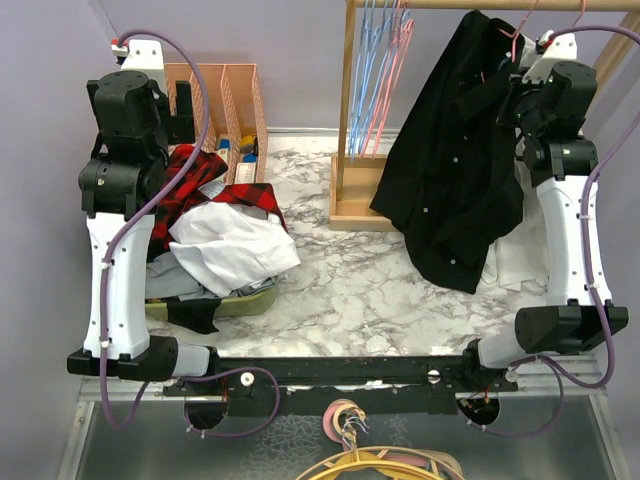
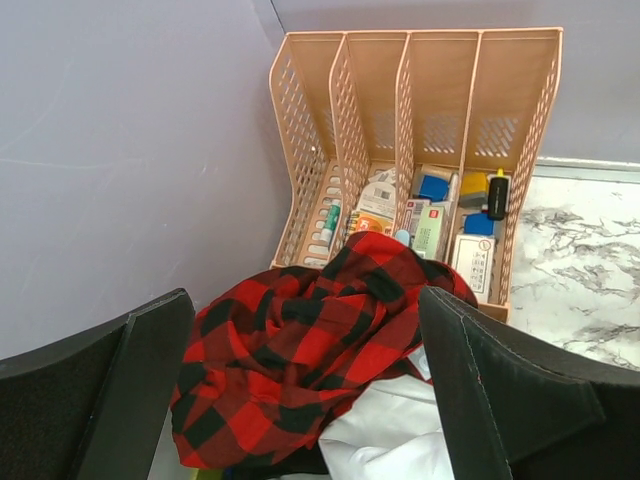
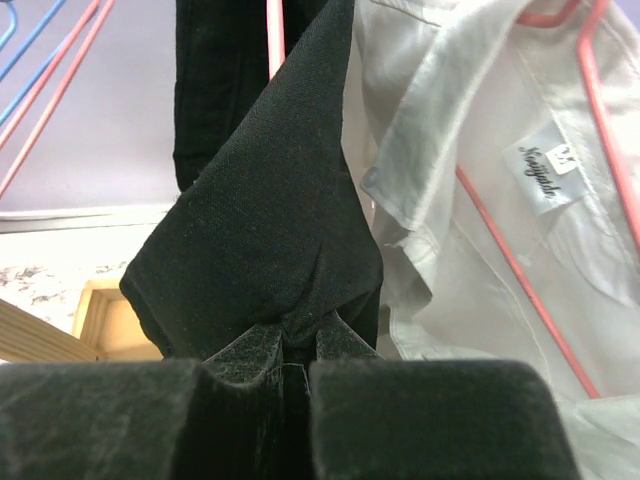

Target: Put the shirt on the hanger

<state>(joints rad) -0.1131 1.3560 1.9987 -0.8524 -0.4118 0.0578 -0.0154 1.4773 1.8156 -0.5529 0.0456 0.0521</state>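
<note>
Room is tight along the right edge of the surface (image 1: 370, 285). There the shirt (image 1: 450, 170) hangs high beside the rail of the wooden rack (image 1: 352, 205). Its lower part overlaps the rack's base in the top view, and a white shirt (image 3: 500, 160) lies against it on the far side. A thin run of the hanger (image 3: 272, 30) shows above the black cloth (we cannot tell how far it sits inside).

The open marble lies mid-surface, between the rack base and the clothes pile at left.

The right arm stands tall, forearm upright and wrist bent toward the rail. The right fingers (image 3: 298, 352) are pinched tight on a fold of the shirt. The left arm stands high near the left wall. Its left fingers (image 2: 305, 400) are spread wide above the plaid garment (image 2: 300, 330), holding nothing and facing the peach file organizer (image 2: 420, 110).
</note>
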